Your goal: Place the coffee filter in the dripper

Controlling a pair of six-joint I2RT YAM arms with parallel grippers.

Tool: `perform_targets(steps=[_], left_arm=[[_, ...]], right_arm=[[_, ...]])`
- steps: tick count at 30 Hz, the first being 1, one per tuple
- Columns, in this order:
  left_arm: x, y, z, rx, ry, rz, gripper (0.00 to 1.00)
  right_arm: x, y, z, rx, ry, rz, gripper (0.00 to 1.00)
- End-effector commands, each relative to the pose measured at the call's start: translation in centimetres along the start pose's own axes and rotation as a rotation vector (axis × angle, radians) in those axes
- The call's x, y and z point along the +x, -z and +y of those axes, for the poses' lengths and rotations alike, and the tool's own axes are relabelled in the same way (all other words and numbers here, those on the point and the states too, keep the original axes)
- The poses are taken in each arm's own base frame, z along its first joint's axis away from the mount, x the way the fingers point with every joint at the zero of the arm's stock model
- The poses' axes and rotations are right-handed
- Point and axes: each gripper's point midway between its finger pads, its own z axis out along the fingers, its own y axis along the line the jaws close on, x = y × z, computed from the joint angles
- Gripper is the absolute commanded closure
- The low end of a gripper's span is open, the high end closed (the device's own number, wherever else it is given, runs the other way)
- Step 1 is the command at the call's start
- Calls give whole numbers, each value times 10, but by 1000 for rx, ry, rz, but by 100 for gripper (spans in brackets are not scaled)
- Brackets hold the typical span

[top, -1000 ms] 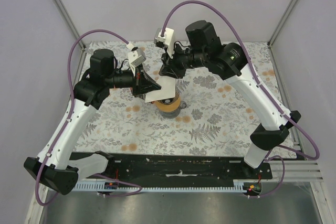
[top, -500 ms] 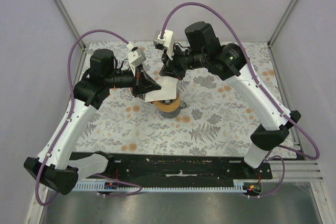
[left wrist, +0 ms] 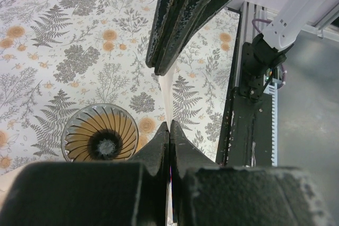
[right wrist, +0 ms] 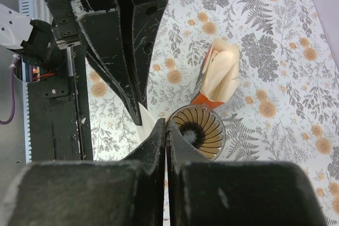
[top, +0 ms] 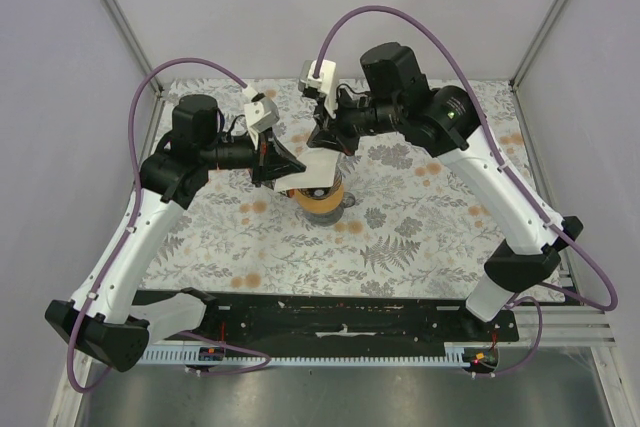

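The coffee filter [top: 314, 172], a thin white paper, hangs just above the dripper [top: 323, 199], a ribbed see-through cone with a tan collar. My left gripper [top: 287, 167] is shut on the filter's left side. My right gripper [top: 325, 145] is shut on its far edge. In the left wrist view the filter [left wrist: 164, 96] shows edge-on, running from my left gripper [left wrist: 169, 126] up to the right arm's fingers [left wrist: 175, 30], and the dripper [left wrist: 100, 139] lies below left. In the right wrist view the filter [right wrist: 147, 122] sits left of my right gripper [right wrist: 165, 122], beside the dripper [right wrist: 200, 130].
An orange carton [right wrist: 216, 75] with a stack of cream papers stands just left of the dripper. The floral table cover [top: 420, 227] stretches all round. A black rail [top: 350, 322] runs along the near edge, and grey walls close in the sides and back.
My right gripper has closed on the filter's far edge and its arm has shifted slightly right. The left gripper keeps its hold in the same place.
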Motion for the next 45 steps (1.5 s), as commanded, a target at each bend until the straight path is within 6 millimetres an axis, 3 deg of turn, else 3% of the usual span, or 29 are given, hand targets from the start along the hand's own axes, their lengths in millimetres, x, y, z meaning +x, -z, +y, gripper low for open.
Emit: perform_targets(steps=[1,6,12,15,18,21,29,31,34,38,45], left_arm=[[-1,6,-7,18,-125,5,98],[2,7,-7,28,-183,19,98],[3,7,-7,28,-188,22,98],[2,7,-7,25,-188,21,98],[3,6,-6,27,-182,23,98],[2,6,-6,29,-184,23,98],[1,6,-7,31,-183,20,98],[2,6,-8,34,-179,22,98],[1,6,-8,32,-180,21,98],[1,6,-8,32,-180,20,98],[0,6,-8,30,-182,17,98]], right_arm=[[-8,15,14,-46,37,-39,94],[-8,12,19,-76,33,-39,83],[-1,7,15,-67,22,-18,78],[-2,10,18,-78,34,-22,63],[-2,10,22,-100,41,-30,55],[2,5,20,-98,30,-14,57],[8,3,9,-41,13,14,77],[7,4,11,-51,13,10,76],[5,6,17,-77,20,0,64],[4,7,20,-92,22,-8,61],[11,0,12,-65,8,20,65]])
